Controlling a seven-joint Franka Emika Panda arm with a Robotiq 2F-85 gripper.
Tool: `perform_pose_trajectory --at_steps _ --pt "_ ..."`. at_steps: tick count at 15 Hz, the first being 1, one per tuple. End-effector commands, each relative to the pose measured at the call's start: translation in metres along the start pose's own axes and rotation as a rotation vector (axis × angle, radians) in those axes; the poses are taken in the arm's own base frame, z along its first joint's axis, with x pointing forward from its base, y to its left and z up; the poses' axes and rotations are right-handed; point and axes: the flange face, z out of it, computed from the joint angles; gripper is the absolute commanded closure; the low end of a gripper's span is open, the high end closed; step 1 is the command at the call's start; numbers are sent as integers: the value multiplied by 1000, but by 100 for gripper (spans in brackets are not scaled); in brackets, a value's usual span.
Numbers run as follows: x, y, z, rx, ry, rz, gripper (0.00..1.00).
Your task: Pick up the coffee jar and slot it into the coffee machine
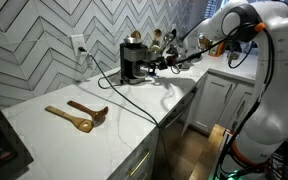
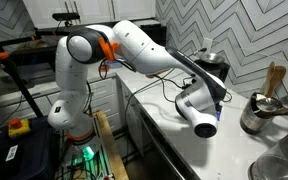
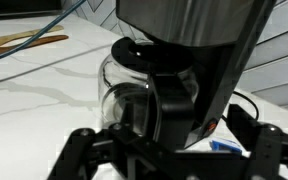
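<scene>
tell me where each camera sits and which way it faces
Exterior view: off one end of the counter, looking along it to the coffee machine; the arm reaches in from the picture's right.
Exterior view: beside the robot, facing the tiled corner; the whole arm shows.
Wrist view: low and close, facing the coffee machine and coffee jar; the open gripper shows at the bottom.
Shared: the wooden spoons appear in an exterior view and the wrist view.
</scene>
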Motion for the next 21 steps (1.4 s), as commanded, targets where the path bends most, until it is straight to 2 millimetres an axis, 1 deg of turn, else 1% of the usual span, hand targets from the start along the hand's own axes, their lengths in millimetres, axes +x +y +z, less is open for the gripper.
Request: perform_pose_trajectory --at_steps 1,5,8,12,15,21 --pt "5 -7 -3 22 1 -12 0" --pt "-3 -5 -9 -26 7 -14 0" --pt "-13 -1 -20 -70 49 -23 0" --pt "-29 12 -39 -188 151 -52 0" --pt "-51 21 -54 -277 241 -113 0" --pt "-108 43 -83 -444 453 -282 0"
